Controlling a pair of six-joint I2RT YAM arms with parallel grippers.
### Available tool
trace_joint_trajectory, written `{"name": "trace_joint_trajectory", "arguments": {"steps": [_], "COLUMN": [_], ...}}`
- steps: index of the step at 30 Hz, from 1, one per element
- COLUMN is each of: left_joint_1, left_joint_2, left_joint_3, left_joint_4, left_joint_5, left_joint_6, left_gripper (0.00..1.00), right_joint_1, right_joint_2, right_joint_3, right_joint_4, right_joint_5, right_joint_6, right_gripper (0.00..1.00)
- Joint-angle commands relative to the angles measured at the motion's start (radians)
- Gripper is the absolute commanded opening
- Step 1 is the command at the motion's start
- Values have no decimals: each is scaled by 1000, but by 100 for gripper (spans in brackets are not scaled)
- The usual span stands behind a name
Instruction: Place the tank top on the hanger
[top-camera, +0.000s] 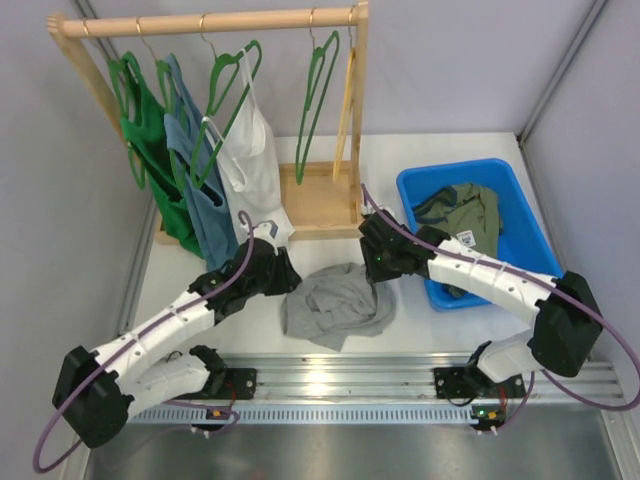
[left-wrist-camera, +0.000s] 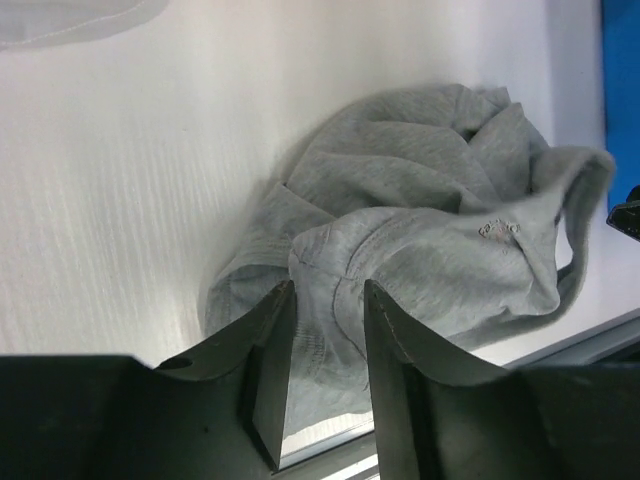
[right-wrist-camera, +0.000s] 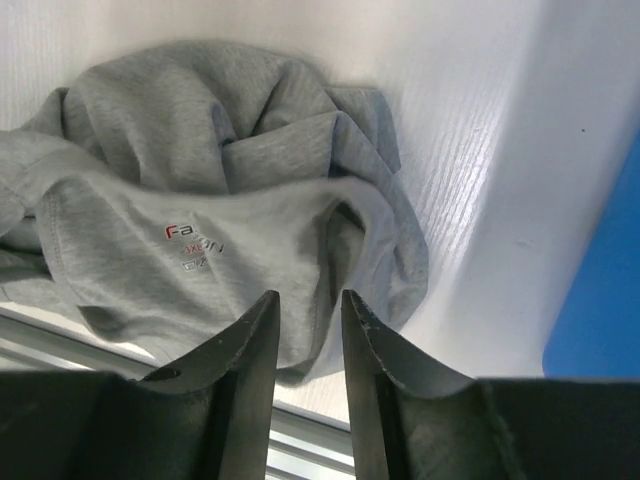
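The light grey tank top (top-camera: 338, 305) lies crumpled in a heap on the white table between my two arms. My left gripper (top-camera: 287, 272) hovers at its left edge. In the left wrist view its jaws (left-wrist-camera: 329, 290) stand open, with folds of the tank top (left-wrist-camera: 430, 200) showing in the gap below them. My right gripper (top-camera: 376, 266) sits at the heap's upper right. Its jaws (right-wrist-camera: 308, 298) are slightly apart over the hem of the tank top (right-wrist-camera: 200, 170), near a printed label. An empty green hanger (top-camera: 318, 88) hangs on the rack's right side.
A wooden rack (top-camera: 205, 22) stands at the back with a green garment (top-camera: 150, 130), a blue top (top-camera: 200, 190) and a white tank top (top-camera: 255, 165) on green hangers. A blue bin (top-camera: 460, 168) at the right holds an olive garment (top-camera: 465, 215). A metal rail (top-camera: 340, 375) runs along the near edge.
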Motion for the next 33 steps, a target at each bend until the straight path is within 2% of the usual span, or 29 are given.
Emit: {"name": "trace_joint_trajectory", "arguments": {"steps": [1, 6, 13, 16, 20, 25, 29, 33], "left_joint_1": [4, 4, 3, 3, 1, 3, 1, 4], "left_joint_2": [-60, -141, -262, -307, -309, -169, 43, 200], "left_joint_3": [21, 102, 262, 389, 613, 832, 1042, 1164], "left_joint_4": [16, -117, -335, -385, -370, -262, -217, -149], "left_joint_5": [15, -22, -16, 30, 70, 21, -135, -213], "left_joint_6": [20, 57, 146, 193, 248, 319, 405, 474], "left_gripper": [41, 46, 47, 47, 48, 49, 54, 55], "right_joint_1": [-9, -8, -9, -9, -9, -9, -9, -9], "right_joint_2": [-75, -115, -184, -221, -258, -287, -315, -345], "right_joint_3": [-4, 25, 71, 78, 84, 82, 78, 65], "right_joint_4": [35, 9, -22, -34, -56, -70, -82, -94], "right_joint_5": [0, -3, 3, 3, 18, 28, 26, 29], "right_joint_6": [-9, -16, -15, -15, -16, -16, -12, -3], "right_gripper": [32, 45, 46, 47, 47, 48, 47, 48]}}
